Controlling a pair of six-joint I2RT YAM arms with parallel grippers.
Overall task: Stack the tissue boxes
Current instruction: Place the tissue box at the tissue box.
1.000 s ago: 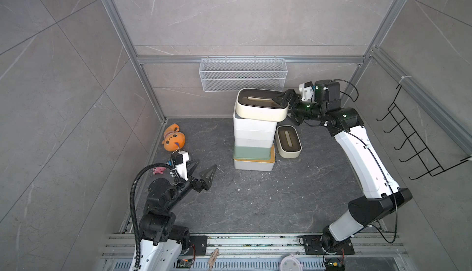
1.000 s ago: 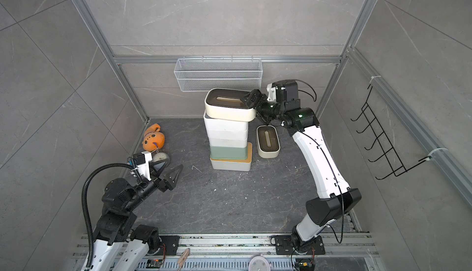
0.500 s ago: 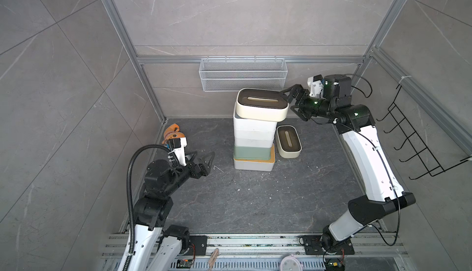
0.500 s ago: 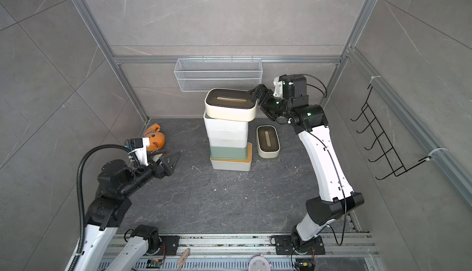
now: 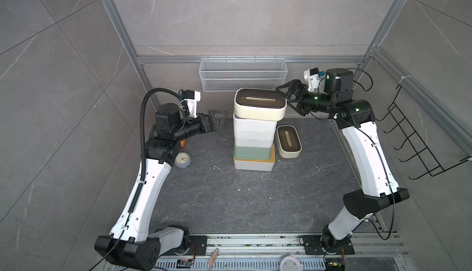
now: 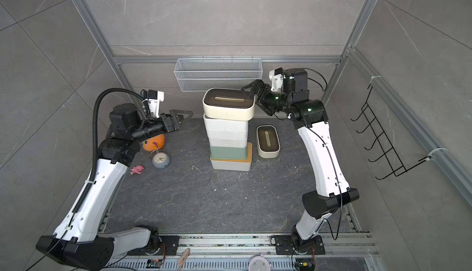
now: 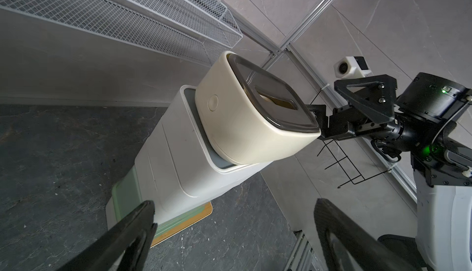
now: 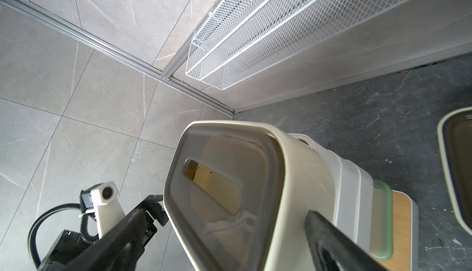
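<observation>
The stack of tissue boxes (image 5: 254,139) stands toward the back of the dark counter (image 5: 229,200), below the wire basket (image 5: 242,74) on the wall. Its top cream box (image 5: 259,105) sits slightly askew on the white one beneath. The right gripper (image 5: 282,94) has its jaws spread wide about that box's end; whether they touch it I cannot tell. The left gripper (image 5: 219,119) hangs apart on the stack's other side, jaws wide and empty. A second cream box (image 5: 288,141) lies on the counter just beside the stack.

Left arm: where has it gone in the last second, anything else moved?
The left gripper rose, open, to face the top cream box. The right gripper shifted slightly, still open at that box's other end. The top cream box shifted slightly left; the rest of the stack and the loose cream box stayed put.
</observation>
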